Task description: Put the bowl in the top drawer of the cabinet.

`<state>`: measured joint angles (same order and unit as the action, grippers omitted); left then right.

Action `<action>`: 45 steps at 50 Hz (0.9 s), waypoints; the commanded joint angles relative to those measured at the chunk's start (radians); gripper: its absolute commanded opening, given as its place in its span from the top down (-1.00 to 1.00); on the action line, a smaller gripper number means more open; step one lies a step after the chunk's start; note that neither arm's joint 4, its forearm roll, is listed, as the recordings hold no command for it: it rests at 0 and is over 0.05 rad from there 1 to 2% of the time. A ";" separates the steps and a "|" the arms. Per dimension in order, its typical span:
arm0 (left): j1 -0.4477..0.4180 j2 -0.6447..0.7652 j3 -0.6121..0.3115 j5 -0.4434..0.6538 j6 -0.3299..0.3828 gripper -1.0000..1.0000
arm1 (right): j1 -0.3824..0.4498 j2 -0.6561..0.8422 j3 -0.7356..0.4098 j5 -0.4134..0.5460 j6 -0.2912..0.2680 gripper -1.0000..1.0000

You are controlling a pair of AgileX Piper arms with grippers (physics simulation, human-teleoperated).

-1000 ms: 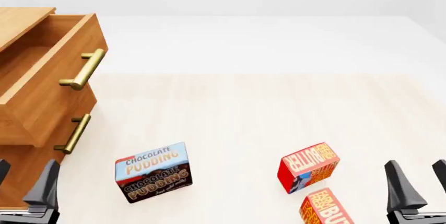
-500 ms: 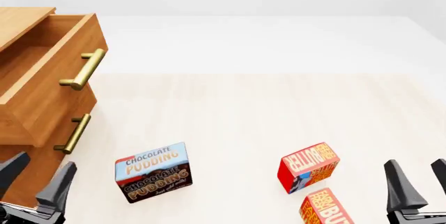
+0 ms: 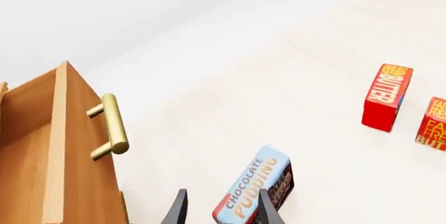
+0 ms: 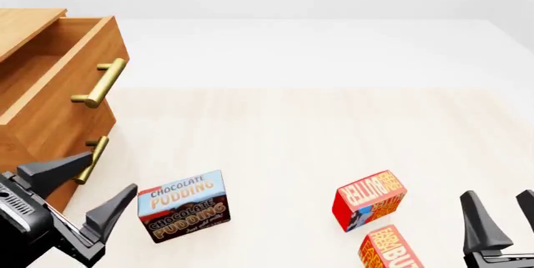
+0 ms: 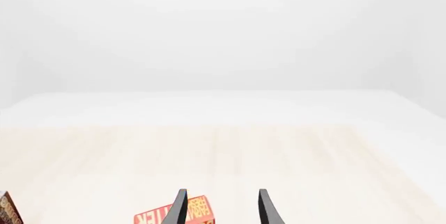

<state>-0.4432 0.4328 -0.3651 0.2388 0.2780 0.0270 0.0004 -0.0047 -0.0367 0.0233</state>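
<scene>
The bowl is out of view in every frame. The wooden cabinet (image 4: 25, 24) stands at the far left with its top drawer (image 4: 71, 102) pulled out, brass handle (image 4: 100, 82) facing right. What shows of the drawer's inside is bare wood. My left gripper (image 4: 112, 170) is open and tilted, just in front of the lower drawer's handle (image 4: 87, 158) and left of the pudding box (image 4: 182, 205). In the left wrist view the left gripper (image 3: 221, 192) holds nothing, with the top drawer (image 3: 83, 172) beside it. My right gripper (image 4: 498, 196) is open and empty at the near right, as the right wrist view also shows (image 5: 221, 191).
A chocolate pudding box (image 3: 254, 192) stands on the table near the cabinet. Two red butter boxes sit at the near right, one (image 4: 369, 199) upright and another (image 4: 388, 249) closer to the front edge. The pale wooden table (image 4: 292, 124) stretches back to a white wall.
My left gripper has risen and swung right, from the bottom left corner to beside the lower drawer handle. The right gripper and the boxes have not moved.
</scene>
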 commanded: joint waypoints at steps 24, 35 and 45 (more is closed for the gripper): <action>-0.267 0.368 -0.093 -0.089 -0.027 -1.00 | 0.005 0.000 0.000 0.001 0.008 -1.00; -0.263 0.434 -0.083 -0.109 -0.042 -1.00 | 0.007 0.000 0.001 -0.001 0.013 -1.00; -0.302 0.476 -0.072 -0.059 -0.070 -1.00 | 0.008 0.000 0.001 -0.002 0.013 -1.00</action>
<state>-0.7138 0.8683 -0.4422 0.1534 0.2320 0.0345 0.0004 -0.0042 -0.0380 0.0353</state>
